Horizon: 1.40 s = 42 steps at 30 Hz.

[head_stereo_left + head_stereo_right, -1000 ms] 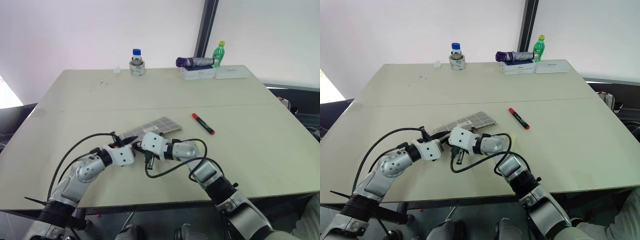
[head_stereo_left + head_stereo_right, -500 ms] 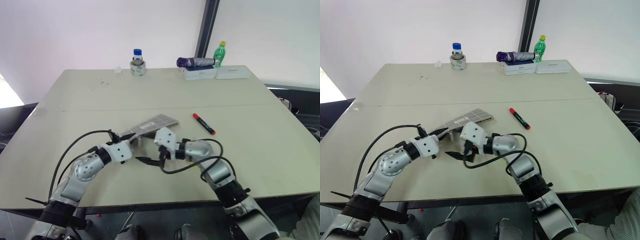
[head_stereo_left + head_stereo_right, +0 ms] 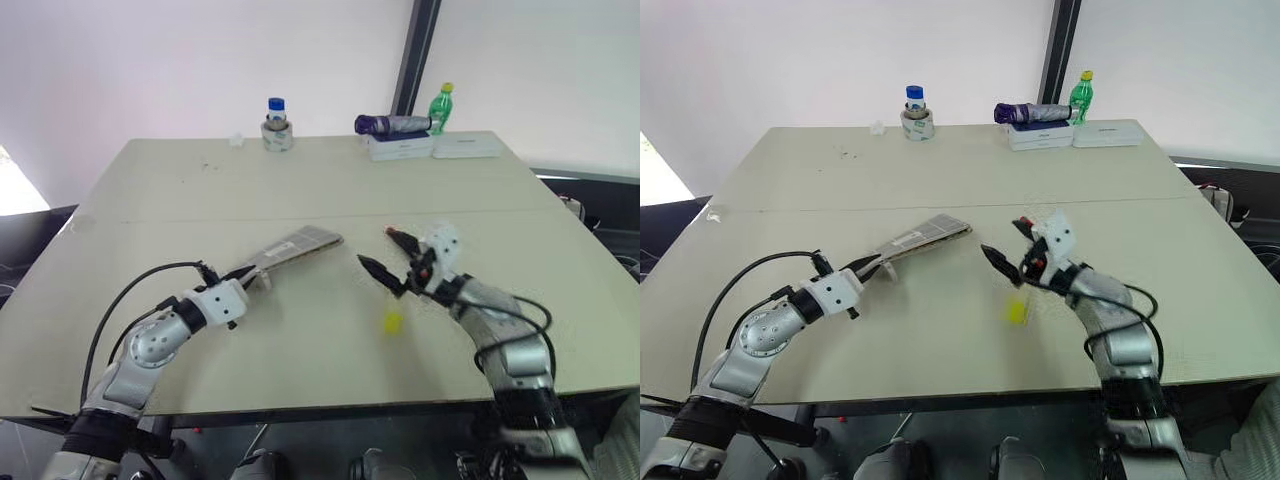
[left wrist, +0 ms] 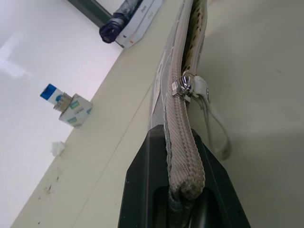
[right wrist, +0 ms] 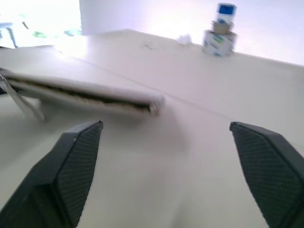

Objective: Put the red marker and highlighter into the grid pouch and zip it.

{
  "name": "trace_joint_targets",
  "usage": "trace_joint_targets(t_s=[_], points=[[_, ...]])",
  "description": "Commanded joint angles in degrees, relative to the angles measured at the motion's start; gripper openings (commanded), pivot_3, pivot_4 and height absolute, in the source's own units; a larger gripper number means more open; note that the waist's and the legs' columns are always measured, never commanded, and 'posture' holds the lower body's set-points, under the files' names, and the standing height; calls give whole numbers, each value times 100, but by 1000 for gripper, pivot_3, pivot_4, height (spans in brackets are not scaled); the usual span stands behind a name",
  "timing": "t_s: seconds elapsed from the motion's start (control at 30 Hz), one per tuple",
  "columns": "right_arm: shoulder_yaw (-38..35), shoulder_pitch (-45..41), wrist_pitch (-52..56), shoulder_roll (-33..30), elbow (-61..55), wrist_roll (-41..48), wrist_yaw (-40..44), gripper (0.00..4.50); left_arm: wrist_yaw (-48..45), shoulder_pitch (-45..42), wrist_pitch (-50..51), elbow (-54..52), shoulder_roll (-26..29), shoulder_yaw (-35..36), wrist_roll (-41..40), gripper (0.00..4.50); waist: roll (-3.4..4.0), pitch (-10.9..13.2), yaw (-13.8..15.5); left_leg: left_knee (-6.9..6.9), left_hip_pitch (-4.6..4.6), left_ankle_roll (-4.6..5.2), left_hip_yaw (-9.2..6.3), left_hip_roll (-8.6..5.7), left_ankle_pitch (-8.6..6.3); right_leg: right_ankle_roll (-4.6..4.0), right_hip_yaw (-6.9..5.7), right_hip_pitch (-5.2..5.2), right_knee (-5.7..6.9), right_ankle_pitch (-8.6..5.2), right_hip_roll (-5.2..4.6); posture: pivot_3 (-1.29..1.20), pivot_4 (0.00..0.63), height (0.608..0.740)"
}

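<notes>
Your grid pouch [image 3: 290,248] was stiff and straight, held out from the near end where your left gripper [image 4: 183,190] clenched it, its far end raised over the counter [image 3: 300,190]; best held at that seam. The light, slick highlighter [image 3: 393,320] lay near-right, below your right gripper [image 3: 392,262], whose fingers stood wide, empty.

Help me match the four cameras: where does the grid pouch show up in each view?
Left eye: grid pouch centre-left, its near end gripped by the left hand.
Right eye: pouch centre-left again.
Left wrist: pouch edge-on, zipper side showing, running away from the fingers.
Right wrist: pouch lies beyond the open right hand.
Shared landmark: the blue-capped jar.
</notes>
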Motion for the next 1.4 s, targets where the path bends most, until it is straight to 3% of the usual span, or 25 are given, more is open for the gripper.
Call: trace_joint_targets(t_s=[0.03, 0.2, 0.3, 0.77, 0.93, 1.03, 1.13, 1.3, 1.4], points=[[-40, 931, -181, 163, -1198, -91, -468, 4442, 36, 49, -183, -49, 100, 201, -130, 0, 1, 0, 30, 0, 0, 0, 1, 0, 0, 1, 0, -1, -1, 0, 0, 0, 150, 740], [50, 1826, 9, 216, -2031, -260, -905, 4442, 11, 45, -281, 69, 136, 209, -161, 0, -6, -4, 28, 3, 6, 30, -4, 2, -19, -3, 2, 2, 1, 2, 1, 0, 150, 740], [177, 1907, 417, 256, -2242, -294, -1149, 4442, -23, -12, -348, 156, 137, 156, -150, 0, -15, -10, 38, 4, 7, 29, -9, 2, -21, -5, 2, 5, 0, 1, 1, 0, 150, 740], [623, 529, 4183, 350, -2379, -322, -2414, 4442, -42, -84, -423, 244, 154, 118, -65, 0, -15, -11, 42, 5, 0, 38, -12, 1, -23, -7, 1, 0, 0, 1, 1, 0, 150, 740], [684, 196, 4679, 369, -2233, -357, -2567, 4442, 3, -20, -390, 185, 123, 135, -50, 0, -16, -11, 42, 5, 0, 39, -12, 0, -24, -7, 0, 0, 0, 1, 1, 0, 150, 740], [978, 7, 4415, 345, -1809, -612, -2655, 4442, 32, 18, -400, 162, 130, 120, 11, 0, -17, -12, 29, 4, 0, 39, -12, 0, -24, -7, 0, 0, 0, 1, 1, 0, 150, 740], [954, 89, 4212, 356, -1534, -677, -2695, 3634, 41, 24, -348, 101, 131, 152, -9, 0, -18, -13, 25, 3, 1, 39, -12, 1, -24, -6, -2, 0, 0, 1, 2, 0, 150, 740], [1029, 55, 3696, 53, -1293, -868, -2609, 980, 33, 36, -308, 40, 135, 147, -9, 0, -32, -21, 59, 8, 1, 40, -12, -2, -25, -6, -2, 5, 0, 1, -1, 0, 150, 740], [1097, -171, 3033, -191, -1198, -836, -2233, 946, 23, 24, -300, 42, 114, 139, -39, 0, -32, -22, 62, 12, 0, 43, -11, -5, -26, -6, -2, 5, -1, 1, -5, 0, 150, 740]])
